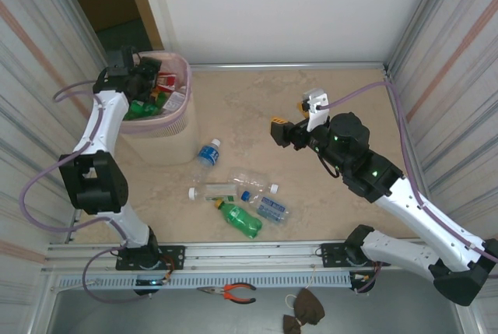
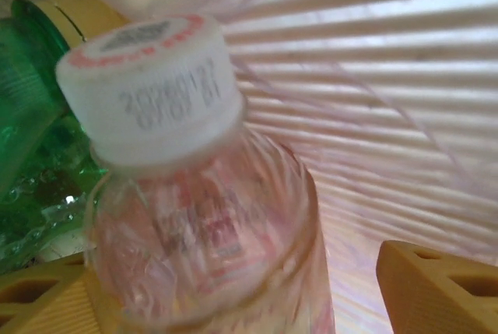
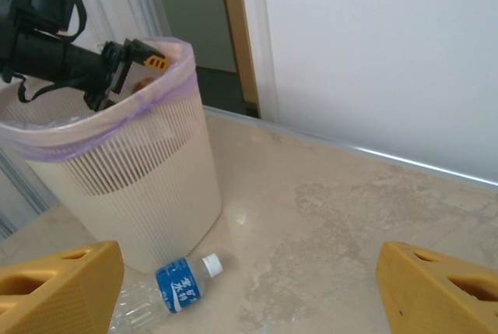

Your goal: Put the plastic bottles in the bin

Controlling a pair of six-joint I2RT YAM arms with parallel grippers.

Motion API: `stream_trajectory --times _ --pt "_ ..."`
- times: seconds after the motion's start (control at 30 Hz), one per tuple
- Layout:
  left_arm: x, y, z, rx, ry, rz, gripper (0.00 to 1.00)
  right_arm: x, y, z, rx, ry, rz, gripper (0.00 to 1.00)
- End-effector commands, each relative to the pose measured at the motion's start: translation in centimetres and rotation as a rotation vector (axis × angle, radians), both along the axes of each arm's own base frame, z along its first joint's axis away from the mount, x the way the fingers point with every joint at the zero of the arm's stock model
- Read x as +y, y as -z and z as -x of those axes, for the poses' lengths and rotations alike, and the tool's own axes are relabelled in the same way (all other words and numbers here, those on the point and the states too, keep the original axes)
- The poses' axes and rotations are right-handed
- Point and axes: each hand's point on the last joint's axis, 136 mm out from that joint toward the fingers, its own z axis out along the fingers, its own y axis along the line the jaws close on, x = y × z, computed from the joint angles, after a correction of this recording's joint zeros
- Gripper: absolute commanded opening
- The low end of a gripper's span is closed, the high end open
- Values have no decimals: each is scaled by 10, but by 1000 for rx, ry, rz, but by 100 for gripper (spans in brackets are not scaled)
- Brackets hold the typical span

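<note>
Drop step: I held left gripper [image 1: 145, 78] spread over bin [image 1: 167, 143], bottle [image 2: 194, 217] loose between jaws; right gripper [image 1: 281, 133] spread, empty. Next, I judged blue-label bottle [image 3: 179, 283] beside bin needed pickup

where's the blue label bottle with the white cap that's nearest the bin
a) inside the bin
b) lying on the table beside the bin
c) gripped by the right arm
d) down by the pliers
b: the blue-label bottle lies on its side on the table, close beside the base of the bin.
</note>
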Motion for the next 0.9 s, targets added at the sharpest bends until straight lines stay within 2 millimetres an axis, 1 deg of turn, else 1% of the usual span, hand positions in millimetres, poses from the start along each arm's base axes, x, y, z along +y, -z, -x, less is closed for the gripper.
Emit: stream_trajectory --times 0.0,0.07,0.2,0.33,0.4,0.53,0.67,0.77,0.87 --pt "15 -17 16 -8 -58 20 88 -10 -5 1 -6 35 -24 83" --pt "21 -28 22 -29 -70 6 90 -10 -7 0 -8 36 -27 83" --pt "31 -53 34 -78 -96 -35 90 -8 -6 0 -6 31 -28 83" --pt "32 -72 41 -118 -89 -58 88 -8 -8 0 -10 30 -28 83" --pt "31 -78 43 -132 -81 -57 85 -8 -7 0 -11 31 -27 83" --pt "27 -86 38 -171 -60 -58 69 -9 -6 -1 -8 34 -26 83" --pt "21 -90 22 -214 -18 -42 54 -9 -7 -2 -8 35 -25 83" --pt "17 -88 9 -227 14 -43 45 -9 -7 -2 -11 37 -26 84" --pt "16 -78 -2 -210 28 -44 39 -9 -8 -3 -12 38 -27 83"
